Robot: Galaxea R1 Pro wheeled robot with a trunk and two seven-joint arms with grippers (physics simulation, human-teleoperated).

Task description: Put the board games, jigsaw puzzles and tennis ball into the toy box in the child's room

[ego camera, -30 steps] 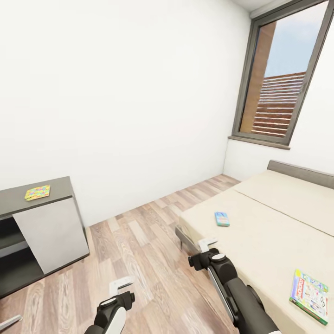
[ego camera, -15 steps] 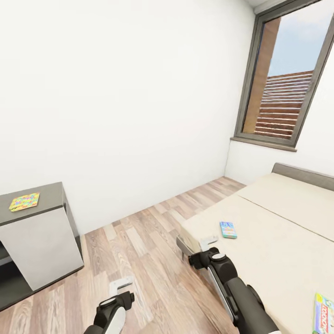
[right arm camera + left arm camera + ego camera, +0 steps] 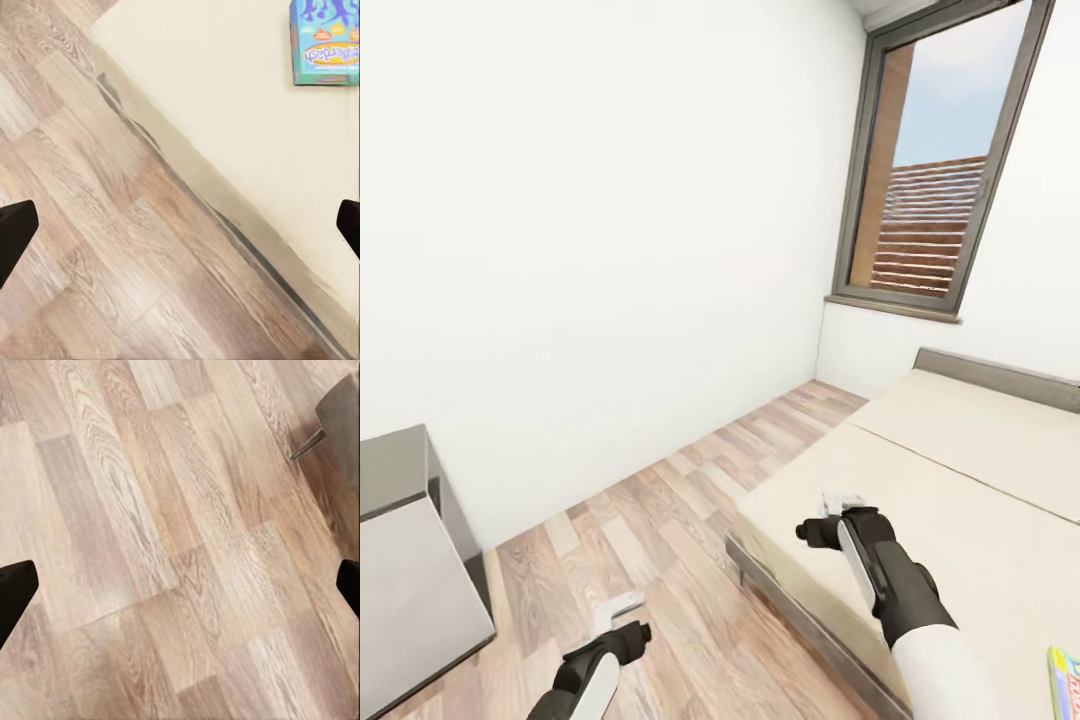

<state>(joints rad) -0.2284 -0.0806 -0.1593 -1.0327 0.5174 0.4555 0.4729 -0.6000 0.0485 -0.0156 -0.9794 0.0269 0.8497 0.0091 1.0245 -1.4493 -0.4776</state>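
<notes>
The right gripper [image 3: 844, 497] hangs with jaws spread over the near corner of the bed [image 3: 960, 470], a blue board game [image 3: 325, 41] lying on the mattress just beyond it. Another board game [image 3: 1065, 680] lies at the far right. The left gripper [image 3: 622, 606], also spread wide, hovers above the wood floor [image 3: 660, 520].

Head view looks down across floor [image 3: 660, 520] and bed [image 3: 960, 500]; left wrist view faces floor closely, right one the bed's edge.
</notes>
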